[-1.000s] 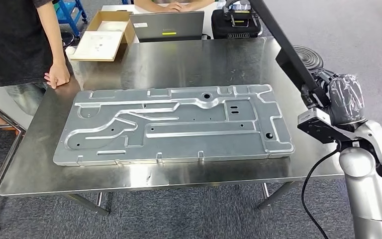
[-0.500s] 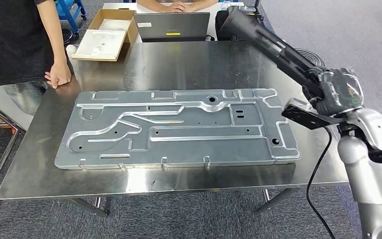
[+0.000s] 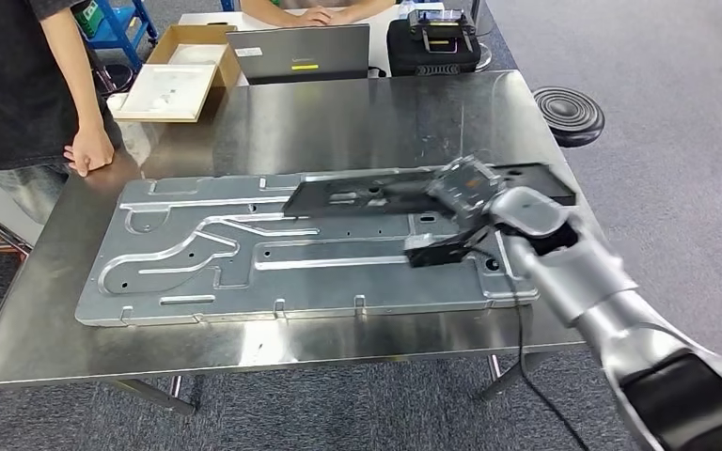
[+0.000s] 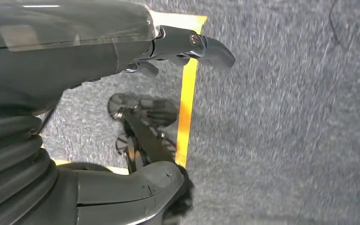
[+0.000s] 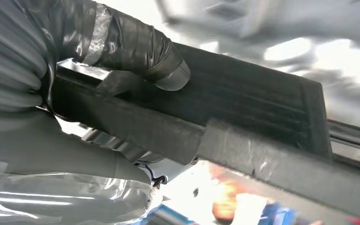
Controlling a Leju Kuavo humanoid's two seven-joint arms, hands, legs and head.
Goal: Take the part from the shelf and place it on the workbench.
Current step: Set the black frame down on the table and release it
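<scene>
Bright even light, workbench [image 3: 357, 122] glare, blurred wrist views

Head cam sits high on the robot and looks forward and down over the steel desk [image 3: 357, 113], far enough back to catch its whole top plus some grey floor [image 3: 658, 94] around it. Right wrist cam is jammed in close behind the right hand [image 5: 75, 89], so close that the background goes blurry; it shares the black part [image 5: 243, 103] with the head view. Left wrist cam hangs behind the left hand [image 4: 75, 47] and points straight down at carpet with yellow tape [image 4: 187, 108].
</scene>
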